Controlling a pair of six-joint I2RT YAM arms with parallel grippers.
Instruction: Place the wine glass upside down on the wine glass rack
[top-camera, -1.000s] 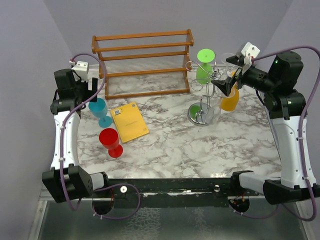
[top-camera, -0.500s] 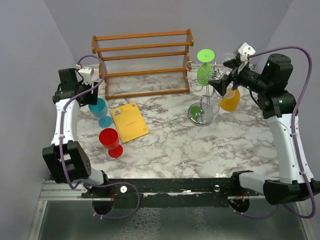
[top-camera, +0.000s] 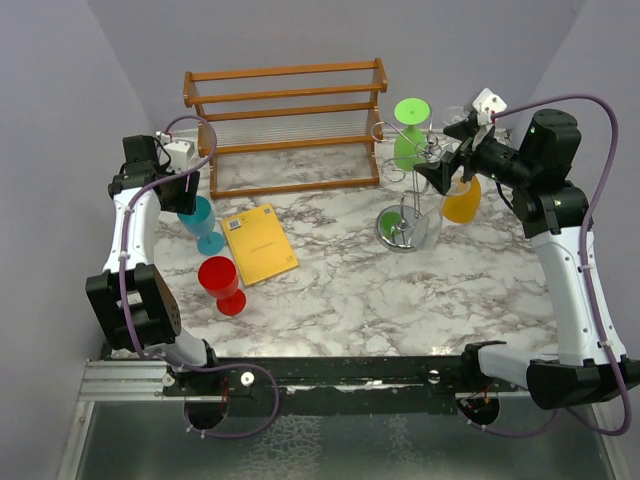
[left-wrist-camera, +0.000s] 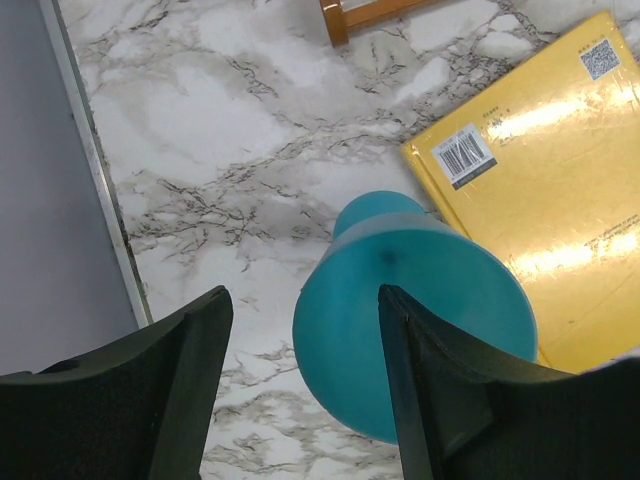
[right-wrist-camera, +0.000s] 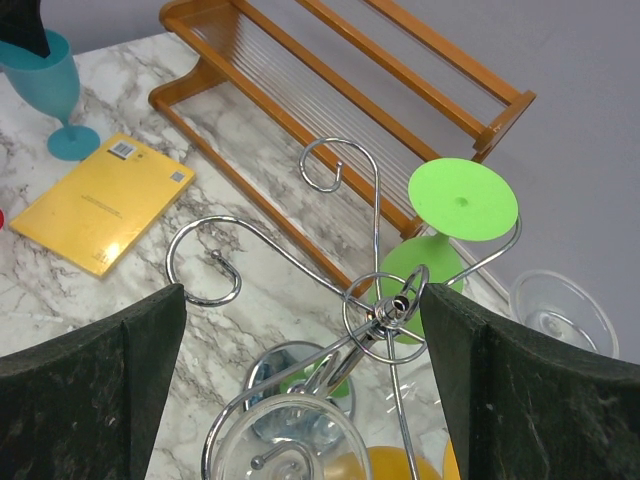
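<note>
**Bench** (top-camera: 400, 300): grey-veined white marble. Its left edge is a pale strip against a grey wall, and walls also close the far and right sides. The widest bare stretch lies near and centre, between the red glass and the rack's base.

**Left fingers** (left-wrist-camera: 150, 400): parted, over the far-left corner close to the wall edge, straddling the teal wine glass (left-wrist-camera: 415, 320). Bare marble shows between the wall-side finger and the bowl. The other finger overlaps the bowl, and contact cannot be told. Nothing is gripped.

**Teal wine glass:** upright on the bench, just beside the yellow book (top-camera: 258, 243), which lies flat.

**Red wine glass** (top-camera: 220, 280): upright, nearer than the teal one, at the book's near corner.

**Wooden slatted shelf** (top-camera: 285, 125): along the far wall.

**Wine glass rack** (top-camera: 404, 205): right of centre, with its disc base on the bench. A green glass (top-camera: 410, 135) and an orange glass (top-camera: 460, 205) hang from it upside down.

**Right fingers** (right-wrist-camera: 90, 390): spread fully wide above the rack's top, with curled wire arms between them. They hold nothing.
</note>
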